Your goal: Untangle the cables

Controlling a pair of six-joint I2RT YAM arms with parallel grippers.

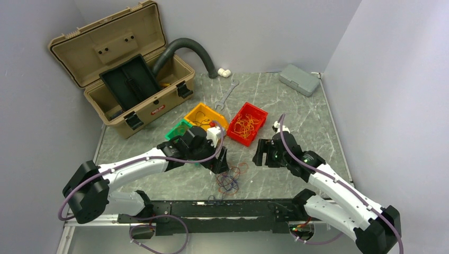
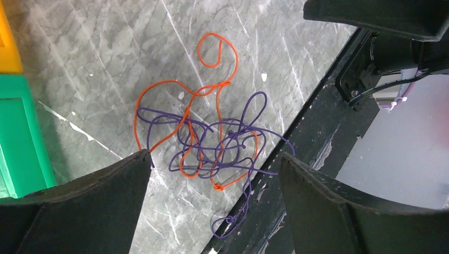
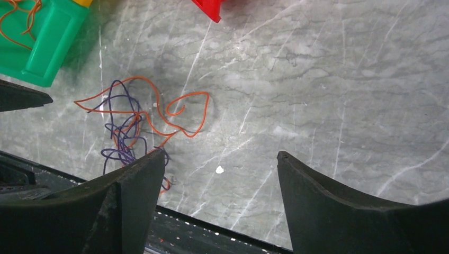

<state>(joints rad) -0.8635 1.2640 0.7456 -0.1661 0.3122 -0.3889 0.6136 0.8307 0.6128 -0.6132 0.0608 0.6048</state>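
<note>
A small tangle of thin orange and purple cables (image 1: pixel 229 180) lies on the marble table by the front rail. It shows in the left wrist view (image 2: pixel 212 137) and in the right wrist view (image 3: pixel 132 121). One purple loop hangs over the black rail. My left gripper (image 1: pixel 219 160) is open and empty just above the tangle, which lies just beyond the gap between its fingers (image 2: pixel 214 156). My right gripper (image 1: pixel 259 154) is open and empty over bare table to the right of the tangle (image 3: pixel 219 156). More orange wires (image 1: pixel 244 127) lie in the red bin.
A red bin (image 1: pixel 263 119), a yellow bin (image 1: pixel 190 114) and a green bin (image 1: pixel 174 132) stand behind the grippers. An open tan toolbox (image 1: pixel 122 69), a ribbed hose (image 1: pixel 190 50), a wrench (image 1: pixel 226 95) and a grey box (image 1: pixel 299 79) are further back. A black rail (image 1: pixel 212 209) runs along the front edge.
</note>
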